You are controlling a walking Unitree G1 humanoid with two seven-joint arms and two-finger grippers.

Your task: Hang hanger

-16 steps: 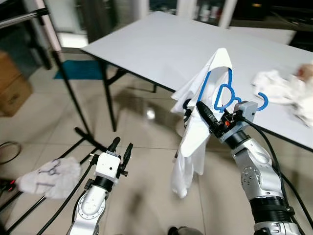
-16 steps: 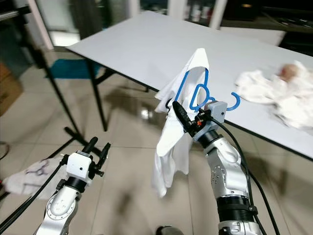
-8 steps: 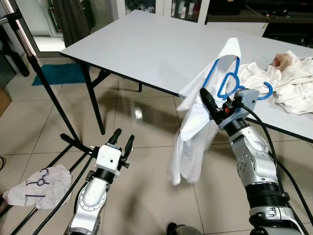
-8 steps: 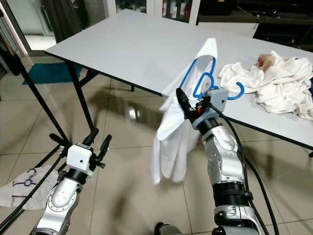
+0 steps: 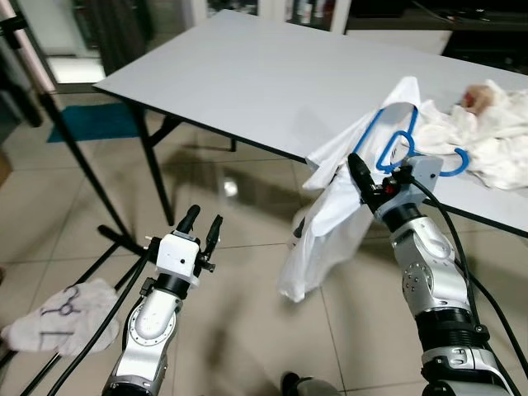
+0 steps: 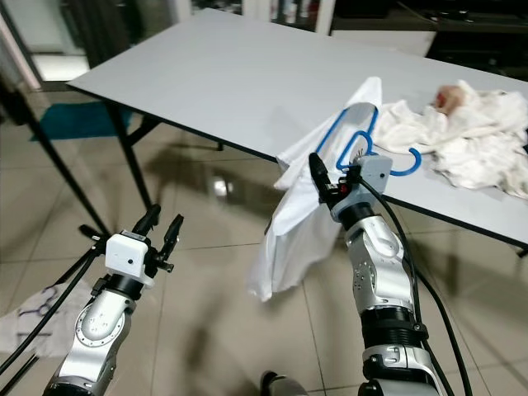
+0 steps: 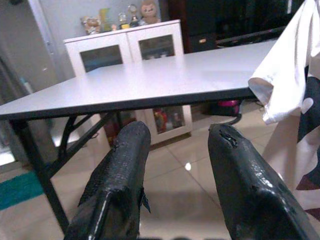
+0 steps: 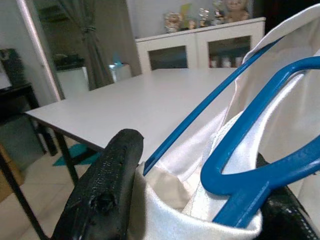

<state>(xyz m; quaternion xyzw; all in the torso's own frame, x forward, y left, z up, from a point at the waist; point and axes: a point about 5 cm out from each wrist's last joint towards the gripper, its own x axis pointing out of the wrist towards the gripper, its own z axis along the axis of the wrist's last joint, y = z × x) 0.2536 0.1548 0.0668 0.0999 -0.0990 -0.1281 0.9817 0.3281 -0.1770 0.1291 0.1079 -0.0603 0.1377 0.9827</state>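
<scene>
A blue plastic hanger carries a white shirt that droops toward the floor beside the table's edge. My right gripper is shut on the hanger and the shirt's collar, holding them at about table height. In the right wrist view the hanger and bunched white cloth lie between the black fingers. The hanger's hook points toward the table. My left gripper hovers at about table height, open with nothing in it, its fingers spread.
A grey folding table stands ahead with a pile of white clothes on its right end. A black rack pole and its floor bars are at the left, with a white garment lying across them.
The view has shifted against the table. The hanger sits about the same in my right gripper and the shirt's hem has swung. My left gripper keeps its pose.
</scene>
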